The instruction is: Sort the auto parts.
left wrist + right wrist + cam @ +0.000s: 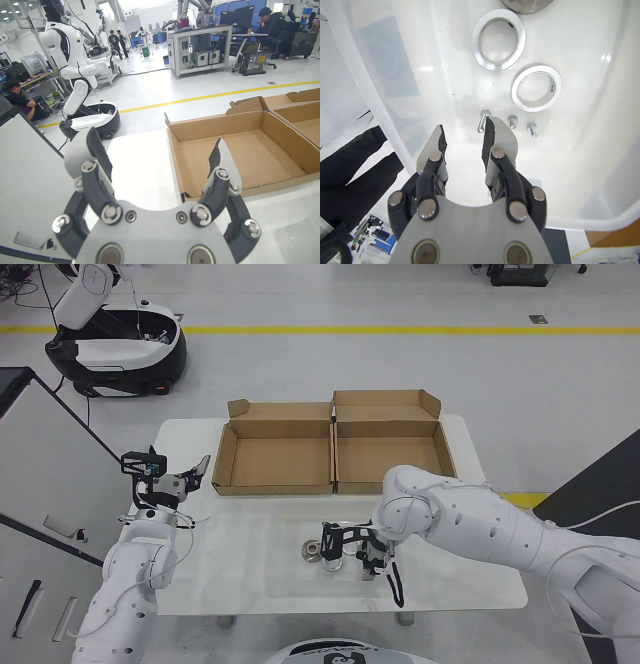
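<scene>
My right gripper [466,125] [375,562] hangs open inside a clear plastic bin [595,220] at the table's front middle. A long silver bolt [483,121] lies right beside one of its fingertips [490,125], on the inner side. Two short bolts [512,121] [532,129] lie close by. Farther along the bin floor are two metal rings [498,66] [536,107] and a darker round part [525,6]. My left gripper [155,136] [195,474] is open and empty, held above the table's left edge and facing the left cardboard box [250,155].
Two open, empty cardboard boxes [272,454] [390,449] stand side by side at the back of the white table [240,564]. A grey round part [312,554] sits just left of the right gripper. Another robot [120,344] stands on the floor beyond the table.
</scene>
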